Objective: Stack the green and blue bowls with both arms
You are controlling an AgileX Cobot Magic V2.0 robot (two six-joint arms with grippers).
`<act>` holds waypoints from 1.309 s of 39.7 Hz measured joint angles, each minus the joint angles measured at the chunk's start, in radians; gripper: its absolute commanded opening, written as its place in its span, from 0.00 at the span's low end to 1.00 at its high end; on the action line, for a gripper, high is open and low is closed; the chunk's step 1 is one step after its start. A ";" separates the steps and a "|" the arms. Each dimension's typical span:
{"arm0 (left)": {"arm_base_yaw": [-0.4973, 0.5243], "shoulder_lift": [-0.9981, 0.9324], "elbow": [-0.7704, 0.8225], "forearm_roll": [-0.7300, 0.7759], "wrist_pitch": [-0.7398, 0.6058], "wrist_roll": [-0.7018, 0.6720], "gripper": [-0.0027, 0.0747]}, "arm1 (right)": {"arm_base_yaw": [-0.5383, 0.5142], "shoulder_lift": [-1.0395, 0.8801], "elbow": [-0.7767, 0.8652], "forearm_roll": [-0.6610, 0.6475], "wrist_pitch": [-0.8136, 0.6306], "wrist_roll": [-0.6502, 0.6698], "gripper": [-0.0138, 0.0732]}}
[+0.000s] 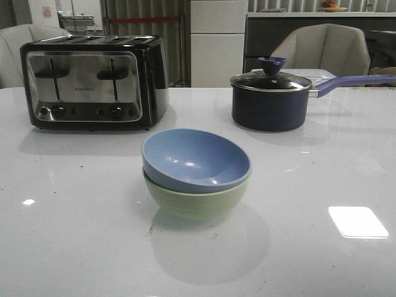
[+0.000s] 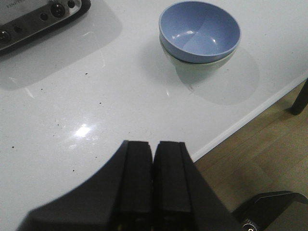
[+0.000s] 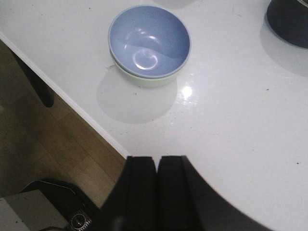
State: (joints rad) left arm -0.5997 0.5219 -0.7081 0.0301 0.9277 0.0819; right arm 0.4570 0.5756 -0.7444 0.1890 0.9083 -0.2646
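The dusty blue bowl (image 1: 197,159) sits nested inside the pale green bowl (image 1: 195,203) at the middle of the white table, a little tilted. The stack also shows in the left wrist view, blue bowl (image 2: 199,30) over green bowl (image 2: 202,65), and in the right wrist view, blue bowl (image 3: 148,40) over green bowl (image 3: 144,79). My left gripper (image 2: 153,144) is shut and empty, pulled back over the table's front edge, well clear of the bowls. My right gripper (image 3: 157,160) is shut and empty, likewise back at the front edge. Neither gripper shows in the front view.
A black and chrome toaster (image 1: 93,80) stands at the back left. A dark saucepan (image 1: 271,99) with a glass lid and a purple handle stands at the back right. The table's front edge (image 2: 250,115) drops to a wooden floor.
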 measured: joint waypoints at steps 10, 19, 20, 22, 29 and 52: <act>0.000 0.000 0.000 0.000 0.000 0.000 0.16 | 0.000 0.000 0.000 0.000 0.002 0.000 0.19; 0.019 -0.026 0.031 0.042 -0.028 0.000 0.16 | 0.000 0.000 0.000 0.000 0.002 0.000 0.19; 0.031 -0.036 0.043 0.058 -0.040 0.000 0.16 | 0.000 0.000 0.000 0.000 0.002 0.000 0.19; 0.066 -0.060 0.072 0.079 -0.071 0.000 0.16 | 0.000 0.000 0.000 0.000 0.002 0.000 0.19; 0.236 -0.198 0.227 0.098 -0.283 0.000 0.16 | 0.000 0.000 0.000 0.000 0.002 0.002 0.19; 0.565 -0.527 0.662 -0.100 -0.765 0.000 0.16 | 0.000 0.000 0.000 0.000 0.002 0.002 0.19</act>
State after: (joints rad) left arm -0.0349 -0.0048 -0.0459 -0.0704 0.1626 0.0819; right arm 0.4570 0.5756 -0.7444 0.1890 0.9101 -0.2625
